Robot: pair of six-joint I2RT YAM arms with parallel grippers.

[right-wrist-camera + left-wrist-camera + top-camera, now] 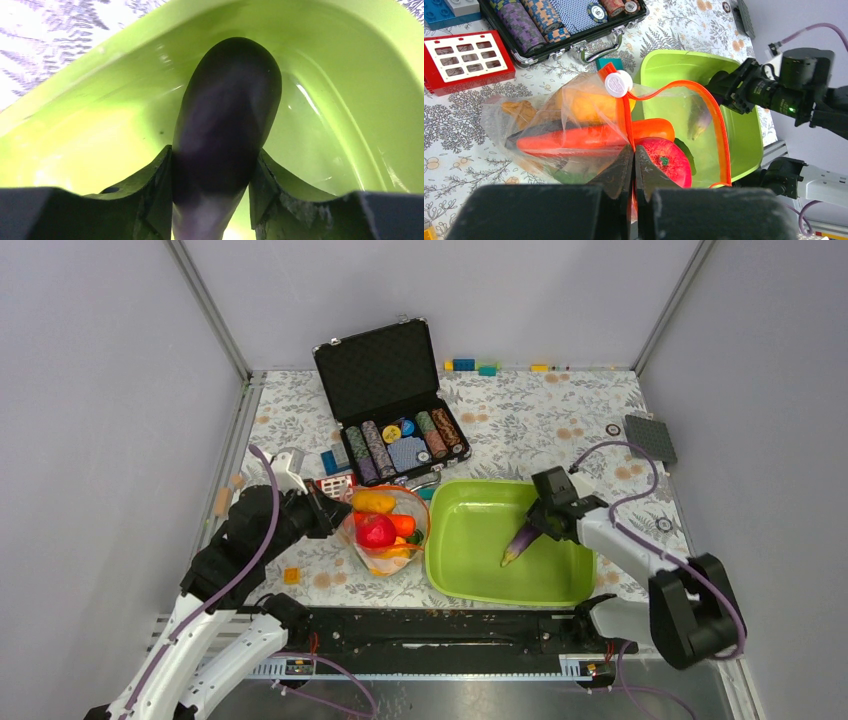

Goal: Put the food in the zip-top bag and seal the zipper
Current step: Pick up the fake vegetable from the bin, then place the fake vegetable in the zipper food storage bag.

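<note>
The clear zip-top bag (385, 530) lies left of the lime-green tray (470, 580), its mouth facing the tray. My left gripper (634, 152) is shut on the near part of the orange-red zipper (721, 135), which loops open with a white slider tab (618, 83). Inside the bag are a red apple (669, 160), an orange carrot (574, 137) and a yellow-orange pepper (375, 502). My right gripper (212, 165) is down in the tray, shut on the purple eggplant (227, 115), with both fingers pressed on its sides. From above, the eggplant (522, 540) slants down into the tray.
An open black case of poker chips (395, 430) stands behind the bag and tray. A red gridded block (466, 60) and blue bricks lie left of it. Small bricks (475, 366) line the back edge, and a grey plate (650, 437) sits at the far right.
</note>
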